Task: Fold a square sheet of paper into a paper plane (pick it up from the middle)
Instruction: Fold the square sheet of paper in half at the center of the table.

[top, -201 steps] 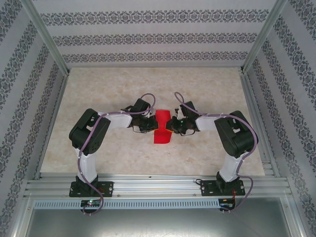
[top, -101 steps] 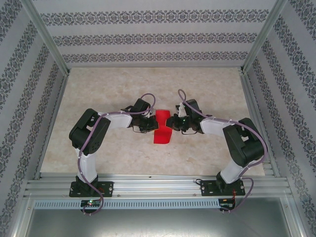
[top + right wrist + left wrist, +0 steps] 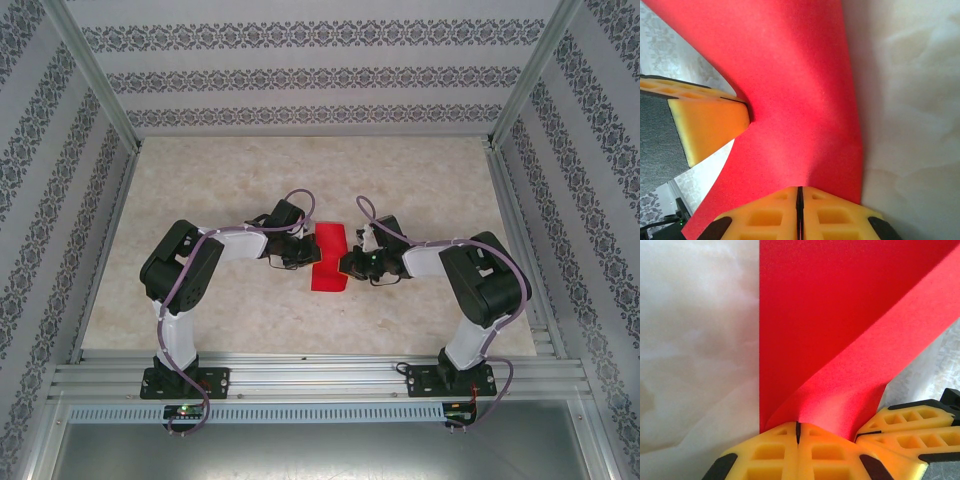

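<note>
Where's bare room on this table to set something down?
Free: far half of the beige marbled tabletop against the patterned wall, and the near strip by the aluminium rail. Crowded: centre, left gripper and right gripper pinching the red paper sheet.

Under the left pincer (image 3: 303, 258) and the right pincer (image 3: 346, 265) lies a beige table top (image 3: 420, 170) with a faint marble pattern, which spreads out from them to all sides. Beyond the pincers, and far out to the left and right of them, stand white walls (image 3: 320, 60) with grey bands of ornament, framed by slanting aluminium posts (image 3: 95, 75). Nearer than the pincers runs an aluminium rail (image 3: 320, 375), and the light is soft and even.
</note>
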Robot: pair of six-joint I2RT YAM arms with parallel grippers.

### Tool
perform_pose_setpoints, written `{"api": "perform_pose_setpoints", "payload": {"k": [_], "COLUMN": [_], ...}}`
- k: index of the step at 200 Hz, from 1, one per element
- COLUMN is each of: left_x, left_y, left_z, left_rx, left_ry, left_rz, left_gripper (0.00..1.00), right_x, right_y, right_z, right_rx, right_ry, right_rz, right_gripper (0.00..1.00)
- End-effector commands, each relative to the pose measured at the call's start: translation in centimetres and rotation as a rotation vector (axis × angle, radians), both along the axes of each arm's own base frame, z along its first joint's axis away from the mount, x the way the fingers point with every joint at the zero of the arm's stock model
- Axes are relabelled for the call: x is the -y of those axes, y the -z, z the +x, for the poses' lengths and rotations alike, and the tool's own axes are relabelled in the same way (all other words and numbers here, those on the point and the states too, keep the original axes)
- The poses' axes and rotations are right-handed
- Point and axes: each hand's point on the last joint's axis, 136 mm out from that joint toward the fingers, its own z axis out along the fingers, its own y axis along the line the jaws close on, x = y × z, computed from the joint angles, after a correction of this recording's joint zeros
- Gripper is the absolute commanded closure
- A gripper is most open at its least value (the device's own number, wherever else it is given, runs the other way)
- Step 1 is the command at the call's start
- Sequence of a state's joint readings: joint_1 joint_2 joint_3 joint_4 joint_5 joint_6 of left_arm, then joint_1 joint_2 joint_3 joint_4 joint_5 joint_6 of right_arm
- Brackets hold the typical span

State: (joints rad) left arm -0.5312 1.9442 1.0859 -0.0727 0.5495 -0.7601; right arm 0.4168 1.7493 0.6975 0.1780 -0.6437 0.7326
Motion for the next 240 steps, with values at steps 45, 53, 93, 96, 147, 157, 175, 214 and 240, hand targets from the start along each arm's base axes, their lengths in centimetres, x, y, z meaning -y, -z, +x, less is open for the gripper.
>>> {"api": "perform_pose_setpoints", "payload": {"k": [45,53,93,96,147,157,175,214,240], "left_x": [-0.9,-0.9,-0.8,-0.8,-0.9,-0.9,-0.9,-0.9,-0.8], "left_y": [2.8,2.9,2.8,2.8,2.9,2.9,2.8,2.9,2.8], "left_z": [-2.4,-2.3,-2.4,-2.5,-2.5,-2.5,-2.4,-2.5,-2.5], "left_rx": [-0.074,-0.075,-0.077,-0.077,-0.078,-0.078,-0.077,-0.08,-0.078], "left_ry": [0.03,0.029,0.031,0.033,0.032,0.032,0.034,0.038,0.041], "left_rz": [0.077,0.078,0.077,0.077,0.081,0.083,0.081,0.084,0.082], "left_gripper": [1.0,1.0,1.0,1.0,1.0,1.0,1.0,1.0,1.0], "right_x": [-1.3,-1.4,-1.0,-0.9,0.1,-0.1,-0.4,-1.1,-1.1], "right_y": [-4.0,-3.9,-1.1,-0.9,1.1,0.1,-1.8,-3.1,-1.5], "right_z": [-0.6,-0.9,-2.2,-2.4,-3.7,-3.5,-3.1,-3.5,-4.4], "right_rx": [0.073,0.072,0.013,0.007,-0.041,-0.022,0.017,0.051,0.01], "right_ry": [-0.035,-0.04,-0.039,-0.041,-0.034,-0.039,-0.051,-0.078,-0.09], "right_rz": [0.065,0.073,0.042,0.039,-0.02,-0.014,-0.004,0.029,0.027], "right_gripper": [0.89,0.89,0.89,0.89,0.89,0.89,0.89,0.89,0.89]}}
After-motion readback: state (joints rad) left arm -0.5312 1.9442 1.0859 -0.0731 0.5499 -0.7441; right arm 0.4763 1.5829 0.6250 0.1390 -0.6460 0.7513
